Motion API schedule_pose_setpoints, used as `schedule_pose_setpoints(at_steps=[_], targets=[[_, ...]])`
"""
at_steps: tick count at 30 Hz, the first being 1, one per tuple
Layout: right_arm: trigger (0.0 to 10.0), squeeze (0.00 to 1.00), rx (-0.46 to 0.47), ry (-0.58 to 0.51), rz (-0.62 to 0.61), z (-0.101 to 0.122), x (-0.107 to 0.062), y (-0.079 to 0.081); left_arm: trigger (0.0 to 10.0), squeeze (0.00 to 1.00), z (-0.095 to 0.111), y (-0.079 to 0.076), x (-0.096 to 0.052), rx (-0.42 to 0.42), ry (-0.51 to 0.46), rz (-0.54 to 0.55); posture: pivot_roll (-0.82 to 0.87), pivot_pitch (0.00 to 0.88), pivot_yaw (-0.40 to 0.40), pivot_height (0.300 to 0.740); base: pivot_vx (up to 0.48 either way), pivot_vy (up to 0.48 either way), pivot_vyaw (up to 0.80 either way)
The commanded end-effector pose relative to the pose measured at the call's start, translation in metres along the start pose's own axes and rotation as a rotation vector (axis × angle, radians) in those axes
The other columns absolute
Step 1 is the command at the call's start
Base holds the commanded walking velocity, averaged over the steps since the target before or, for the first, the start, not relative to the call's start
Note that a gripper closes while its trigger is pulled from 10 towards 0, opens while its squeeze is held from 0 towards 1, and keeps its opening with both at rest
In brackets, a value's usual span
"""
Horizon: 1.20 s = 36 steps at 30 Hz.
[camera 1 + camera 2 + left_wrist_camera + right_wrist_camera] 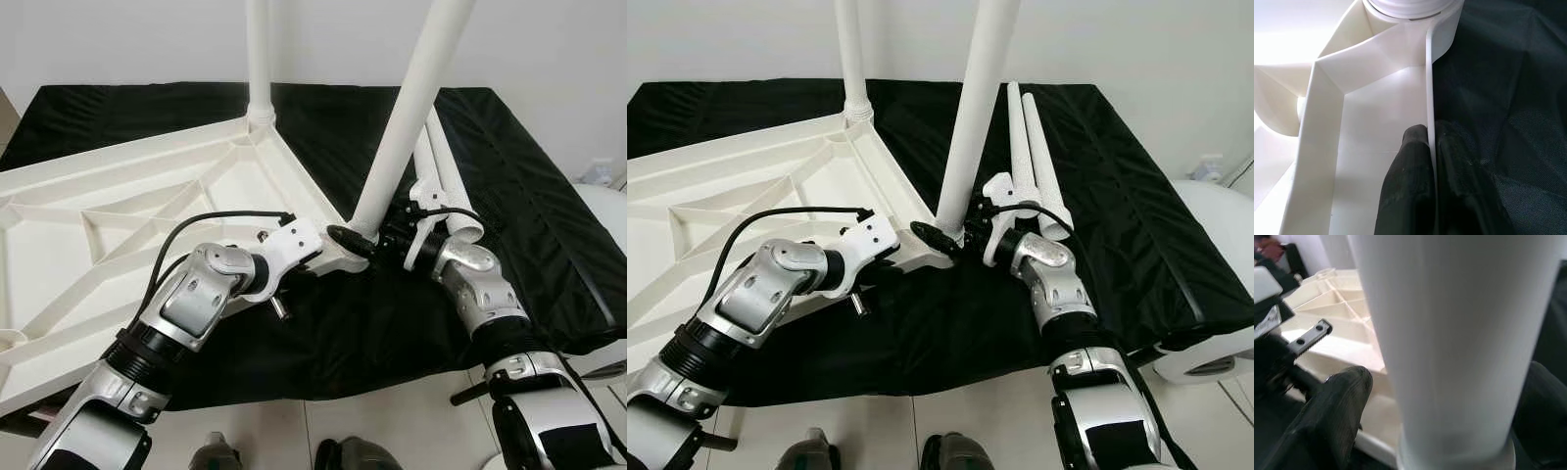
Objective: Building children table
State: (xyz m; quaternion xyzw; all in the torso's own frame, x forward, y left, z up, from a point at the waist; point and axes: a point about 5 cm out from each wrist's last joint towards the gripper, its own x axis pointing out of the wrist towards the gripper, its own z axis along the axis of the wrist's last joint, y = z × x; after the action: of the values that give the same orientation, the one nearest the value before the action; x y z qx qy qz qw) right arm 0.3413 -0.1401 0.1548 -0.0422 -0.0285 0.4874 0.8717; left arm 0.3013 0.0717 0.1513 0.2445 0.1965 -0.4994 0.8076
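Fingers (1405,186) of the left gripper (1431,147) pinch the thin rim wall of the upturned white tabletop (127,211), near its corner socket. Right gripper (1449,396) fingers (1337,406) straddle the smooth cylindrical leg (411,108), open around it where it stands, slightly tilted, in that socket. A second leg (259,59) stands upright in the far corner. Two spare legs (1034,157) lie side by side on the black cloth (529,196) just beyond the right gripper. Ribbed plastic braces cross the tabletop's underside.
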Motion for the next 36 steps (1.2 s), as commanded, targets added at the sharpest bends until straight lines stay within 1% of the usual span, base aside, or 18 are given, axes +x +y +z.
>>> schedule_pose_setpoints(at_steps=[1,10,25,26,28,29,30,31,32,34,36], targets=[[10.0,0.00,-0.011,0.007,0.008,0.003,-0.003,-0.004,10.0,0.00,0.015,0.001,-0.005,0.063,-0.059,0.028,0.02,0.030,-0.045,0.740,0.000,0.000,0.00],[10.0,0.00,-0.030,0.000,-0.004,0.009,-0.006,-0.014,10.0,0.00,0.012,0.000,-0.004,0.060,-0.052,0.023,0.02,0.036,-0.041,0.740,0.000,0.000,0.00],[10.0,0.00,-0.045,-0.011,0.007,0.013,-0.005,-0.016,10.0,0.00,0.006,0.001,-0.001,0.060,-0.017,0.035,0.02,0.049,-0.035,0.740,0.000,0.000,0.00],[9.1,0.00,-0.046,-0.009,0.009,0.013,-0.005,-0.017,10.0,0.00,0.006,0.001,-0.001,0.060,-0.016,0.036,0.02,0.050,-0.035,0.740,0.000,0.000,0.00],[9.1,0.00,-0.048,-0.006,0.010,0.012,-0.005,-0.016,10.0,0.00,0.006,0.002,-0.001,0.060,-0.016,0.037,0.02,0.050,-0.036,0.740,0.000,0.000,0.00],[7.7,0.00,-0.048,-0.003,0.010,0.012,-0.005,-0.017,10.0,0.00,0.006,0.002,-0.001,0.059,-0.016,0.037,0.02,0.050,-0.036,0.740,0.000,0.000,0.00],[7.7,0.00,-0.049,-0.002,0.010,0.012,-0.006,-0.017,10.0,0.00,0.006,0.002,-0.001,0.060,-0.017,0.038,0.02,0.050,-0.036,0.740,0.000,0.000,0.00],[4.7,0.00,-0.049,-0.001,0.009,0.011,-0.006,-0.017,10.0,0.00,0.006,0.002,-0.001,0.060,-0.017,0.038,0.02,0.050,-0.036,0.740,0.000,0.000,0.00],[4.7,0.00,-0.049,-0.001,0.009,0.011,-0.006,-0.017,10.0,0.00,0.006,0.002,-0.001,0.060,-0.017,0.038,0.02,0.050,-0.036,0.740,0.000,0.000,0.00],[3.5,0.00,-0.056,0.005,0.010,0.011,-0.006,-0.018,10.0,0.00,0.007,0.002,-0.001,0.060,-0.019,0.039,0.02,0.050,-0.036,0.740,0.000,0.000,0.00],[3.5,0.00,-0.057,0.006,0.011,0.011,-0.007,-0.018,10.0,0.00,0.007,0.002,-0.001,0.060,-0.019,0.039,0.02,0.050,-0.036,0.740,0.000,0.000,0.00]])
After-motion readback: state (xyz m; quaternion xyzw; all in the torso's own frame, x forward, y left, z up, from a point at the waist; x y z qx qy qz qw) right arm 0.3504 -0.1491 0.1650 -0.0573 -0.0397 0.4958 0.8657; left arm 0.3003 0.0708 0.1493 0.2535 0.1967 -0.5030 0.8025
